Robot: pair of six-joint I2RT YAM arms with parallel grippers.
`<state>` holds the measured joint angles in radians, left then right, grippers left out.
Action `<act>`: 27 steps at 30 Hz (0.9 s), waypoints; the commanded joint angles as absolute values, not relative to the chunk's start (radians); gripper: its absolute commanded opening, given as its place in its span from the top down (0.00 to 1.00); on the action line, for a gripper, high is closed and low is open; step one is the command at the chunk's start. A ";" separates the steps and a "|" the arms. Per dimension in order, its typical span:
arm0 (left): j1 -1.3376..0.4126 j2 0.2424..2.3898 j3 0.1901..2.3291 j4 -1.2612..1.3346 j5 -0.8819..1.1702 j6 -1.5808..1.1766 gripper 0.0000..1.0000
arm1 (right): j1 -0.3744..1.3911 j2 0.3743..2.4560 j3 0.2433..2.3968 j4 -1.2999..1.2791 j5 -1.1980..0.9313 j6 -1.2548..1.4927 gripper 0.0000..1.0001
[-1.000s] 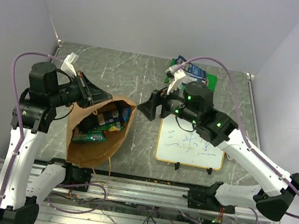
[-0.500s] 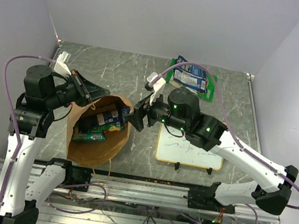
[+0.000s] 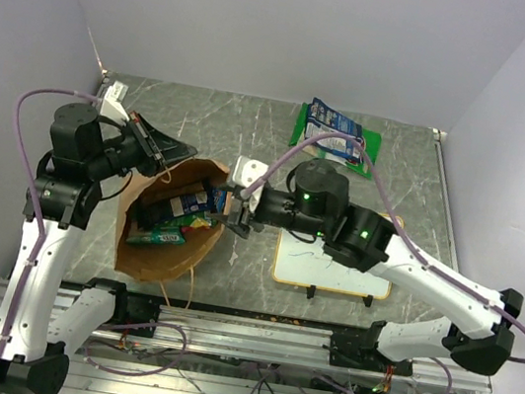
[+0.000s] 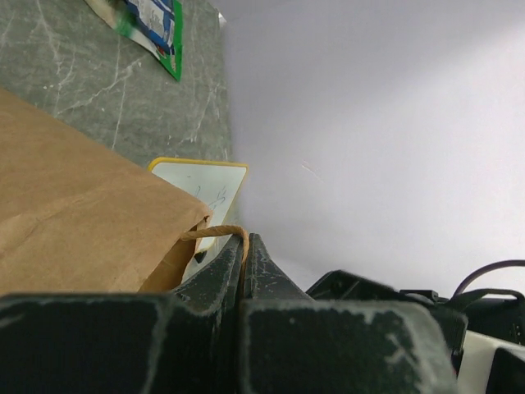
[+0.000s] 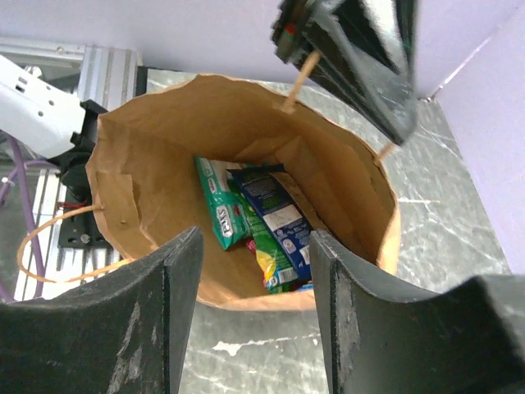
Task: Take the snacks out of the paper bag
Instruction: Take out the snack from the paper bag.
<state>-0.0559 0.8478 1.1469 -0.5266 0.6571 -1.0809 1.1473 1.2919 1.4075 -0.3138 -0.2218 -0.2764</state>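
- The table (image 3: 213, 129) is a grey-green, marble-veined slab.
- A brown paper bag (image 3: 148, 259) sits at about 8 o'clock, mouth open; it seems to lean rather than stand straight.
- An orange-framed whiteboard (image 3: 304, 264) lies flat at 4 o'clock.
- A green snack packet (image 3: 337, 134) lies flat at 1 o'clock, near the far edge.

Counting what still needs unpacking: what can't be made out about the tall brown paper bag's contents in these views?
- Right wrist view: the glossy snack packets overlap inside the tall brown kraft paper bag; any underneath are hidden, so no exact count.
- Top view: the right arm covers the bag's right rim.
- Left wrist view: the bag's outer wall hides its inside; the frame edge cuts off the large green packet.
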 commanded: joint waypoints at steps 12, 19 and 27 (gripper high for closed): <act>-0.061 0.839 1.097 -0.351 0.733 -1.079 0.93 | 1.221 1.521 1.374 -0.362 -0.046 -0.660 0.60; -0.061 0.835 1.100 -0.355 0.701 -1.088 0.93 | 1.160 1.502 1.364 -0.451 0.071 -0.692 0.65; -0.063 0.788 1.064 -0.319 0.746 -1.142 0.93 | 1.130 1.419 1.352 -0.547 0.048 -0.736 0.63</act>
